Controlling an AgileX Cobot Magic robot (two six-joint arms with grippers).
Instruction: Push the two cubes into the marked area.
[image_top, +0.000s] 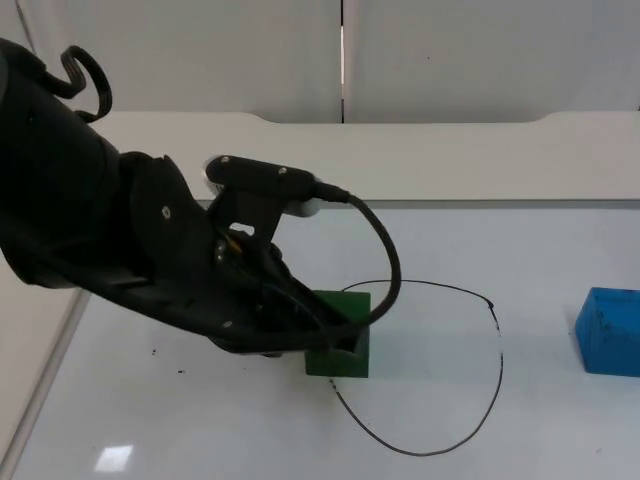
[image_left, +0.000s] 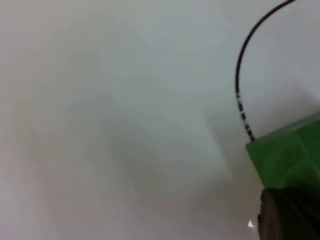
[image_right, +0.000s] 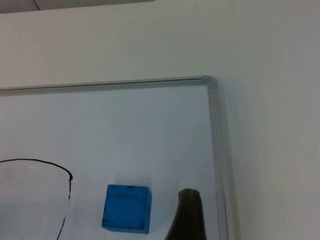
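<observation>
A green cube (image_top: 345, 345) sits on the left stretch of the black hand-drawn outline (image_top: 497, 370) on the whiteboard. My left arm reaches low over the board, and my left gripper (image_top: 300, 342) is at the cube's left side, hidden under the wrist. In the left wrist view a black fingertip (image_left: 287, 215) rests against the green cube (image_left: 290, 155), next to the outline (image_left: 240, 95). A blue cube (image_top: 610, 330) lies outside the outline, to its right. In the right wrist view the blue cube (image_right: 126, 208) is just beside a black fingertip (image_right: 189, 215), apart from it.
The whiteboard has a raised metal frame (image_right: 216, 150) close to the right of the blue cube, and its left frame edge (image_top: 50, 370) runs below my left arm. The grey partition wall (image_top: 450, 50) stands behind the table.
</observation>
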